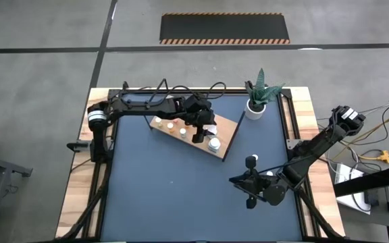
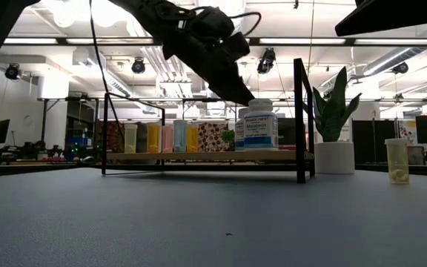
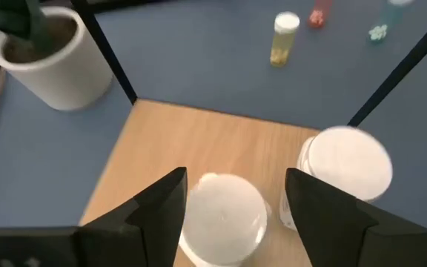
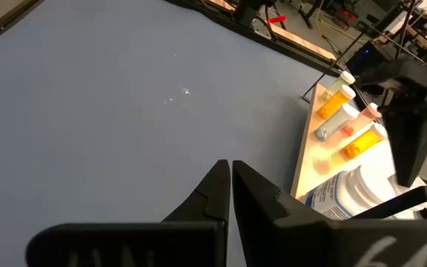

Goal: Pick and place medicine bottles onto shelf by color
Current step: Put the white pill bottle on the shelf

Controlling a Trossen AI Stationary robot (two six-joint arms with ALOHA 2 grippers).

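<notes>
The shelf (image 1: 228, 128), a wooden board in a thin black frame, stands at the table's far middle. On it are several small bottles (image 1: 170, 125) in a row and two big white bottles (image 2: 258, 126). My left gripper (image 3: 236, 200) hangs open over the shelf, a finger on each side of one big white bottle (image 3: 224, 215). The other big white bottle (image 3: 347, 163) stands beside it. A yellowish bottle (image 1: 251, 160) with a white cap stands on the tabletop, with a red and a green one near it. My right gripper (image 4: 228, 167) is shut and holds nothing, above the table near that bottle. My left gripper comes slanting down from the table's left, its fingers on either side of the big white bottle's cap (image 3: 199, 194). A gap shows between the cap and one finger (image 3: 325, 208). Whether the other finger touches the cap, I cannot tell. The bottle stands upright on the shelf.
A white pot with a green plant (image 1: 255, 106) stands at the shelf's far right end. The shelf's black posts (image 2: 299, 119) rise at its corners. Bare blue tabletop (image 1: 167, 196) spreads over the near half.
</notes>
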